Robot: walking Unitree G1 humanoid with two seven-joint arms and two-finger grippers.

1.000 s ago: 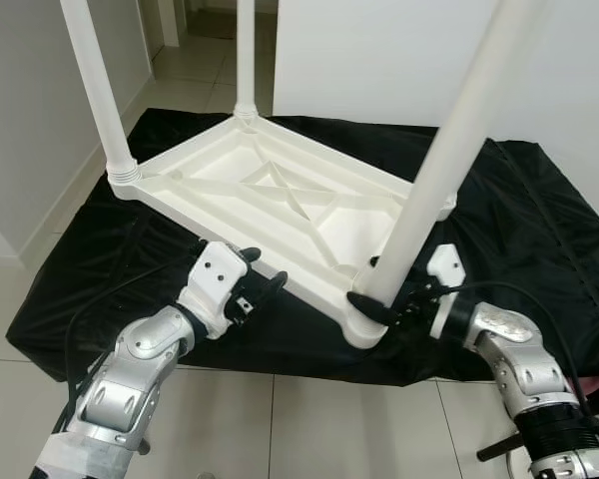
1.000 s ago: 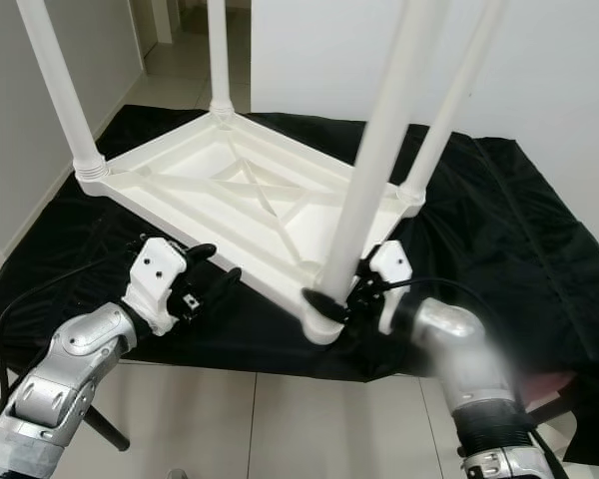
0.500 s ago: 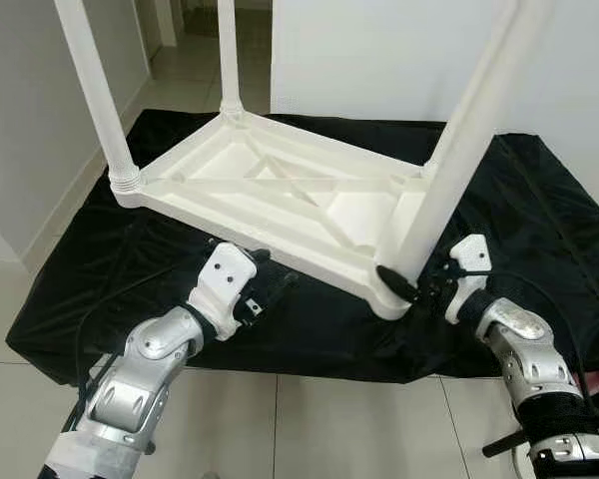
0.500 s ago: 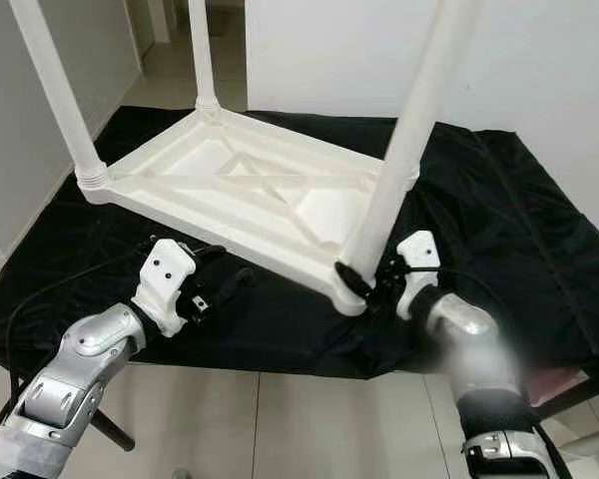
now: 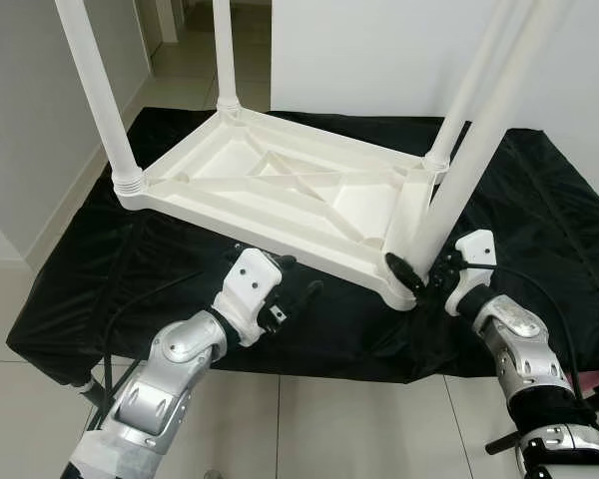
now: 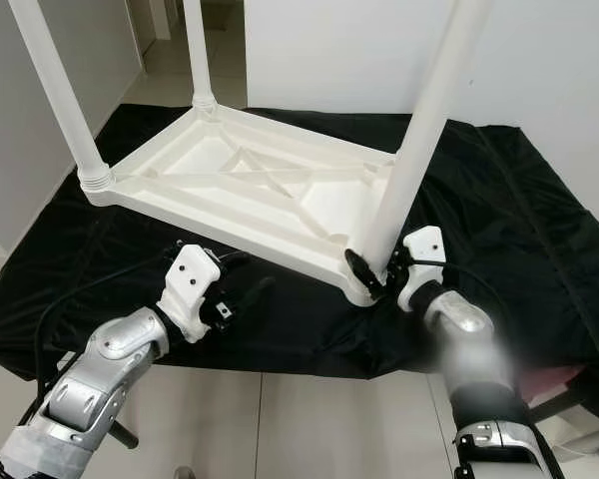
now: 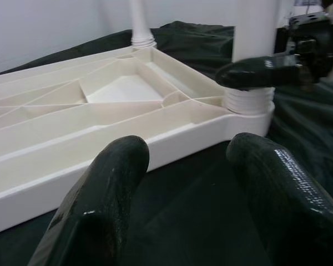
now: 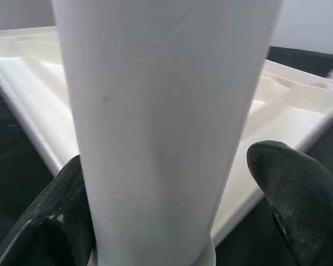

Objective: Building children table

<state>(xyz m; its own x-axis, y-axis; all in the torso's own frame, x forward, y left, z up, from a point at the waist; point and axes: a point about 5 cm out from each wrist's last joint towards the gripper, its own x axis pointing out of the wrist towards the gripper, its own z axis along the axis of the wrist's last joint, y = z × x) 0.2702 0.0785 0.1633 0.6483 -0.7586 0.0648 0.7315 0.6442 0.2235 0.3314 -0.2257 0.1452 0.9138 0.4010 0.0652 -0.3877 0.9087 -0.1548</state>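
Right gripper (image 5: 420, 273): fingers spread around base of near-right table leg (image 5: 464, 165), one finger each side; firm contact not certain. Left gripper (image 5: 292, 287): fingers parted, empty, hovers just off near long edge of tabletop (image 5: 280, 195).

Tabletop lies upside down on black cloth (image 5: 130, 269), four legs up. Likely light, stiff, smooth moulded plastic; slippery. Best hold low on leg, by ribbed socket.

Both forearms reach forward, low, wrists level with tabletop.
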